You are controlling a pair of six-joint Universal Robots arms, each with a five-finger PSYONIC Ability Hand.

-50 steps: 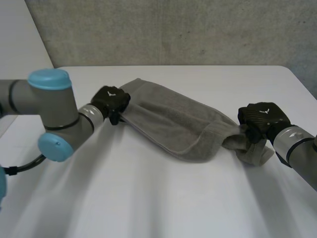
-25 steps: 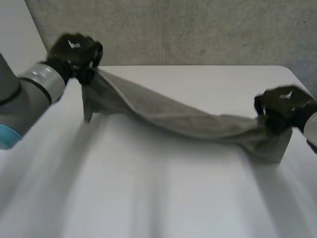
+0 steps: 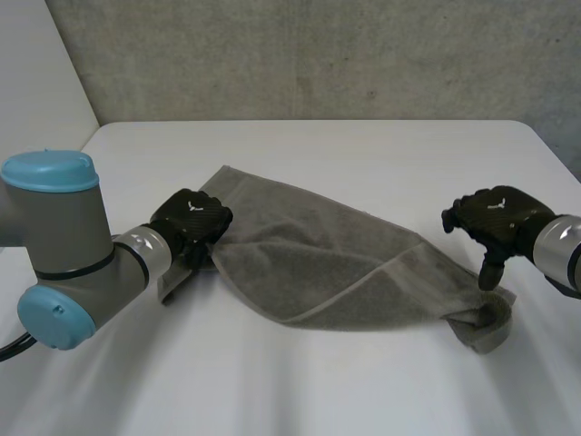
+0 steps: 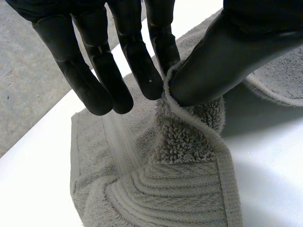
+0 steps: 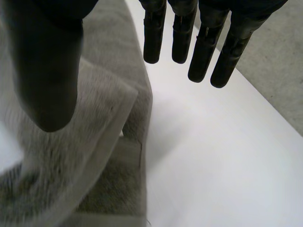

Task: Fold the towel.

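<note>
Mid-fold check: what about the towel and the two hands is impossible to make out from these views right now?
- Head view: the left hand covers the spot on the towel that it pinches.
- Head view: the towel's bunched end by the right hand hides its own corners.
- Right wrist view: whether the thumb touches the towel below it.
- Left wrist view: the thumb hides the cloth behind it.
</note>
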